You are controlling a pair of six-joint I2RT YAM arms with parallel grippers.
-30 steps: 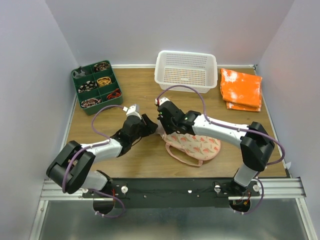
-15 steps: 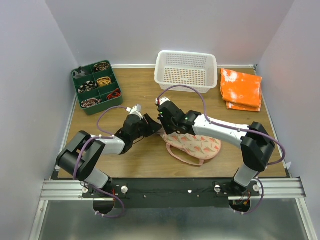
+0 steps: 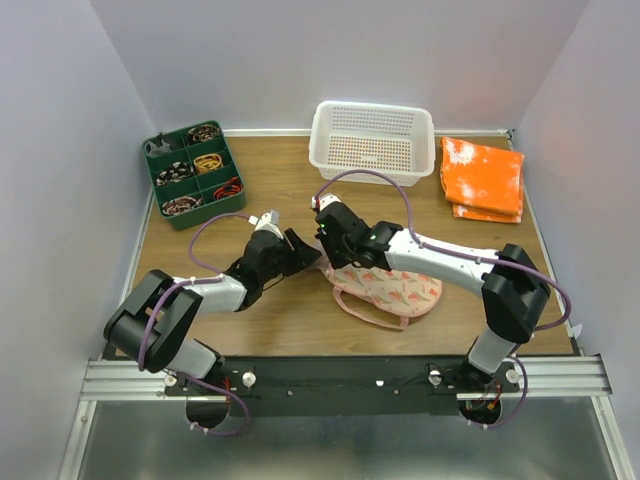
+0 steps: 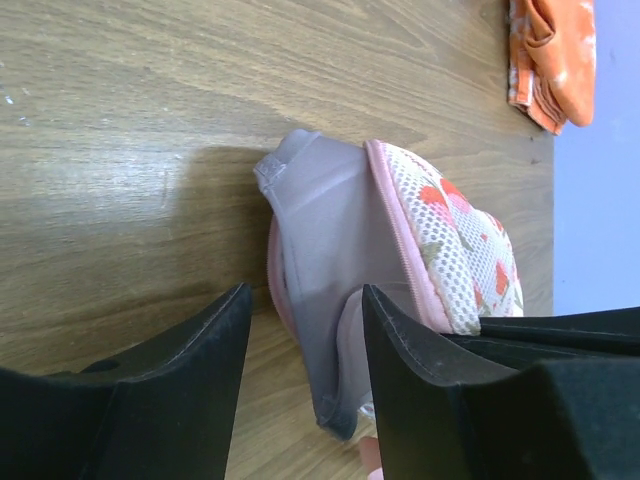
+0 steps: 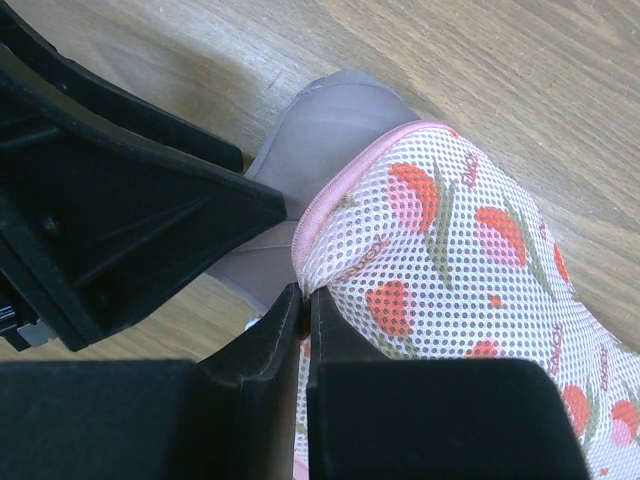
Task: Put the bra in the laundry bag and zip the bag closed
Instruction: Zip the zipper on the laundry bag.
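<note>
Three pale walls enclose wood table; bra pokes from laundry bag.

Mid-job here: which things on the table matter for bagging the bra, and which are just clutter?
In the job:
bra, sticking out of the laundry bag
right gripper, pinching the bag's rim
left gripper, open at the bra

Lying about:
white basket
green sorting tray
orange cloth
</note>
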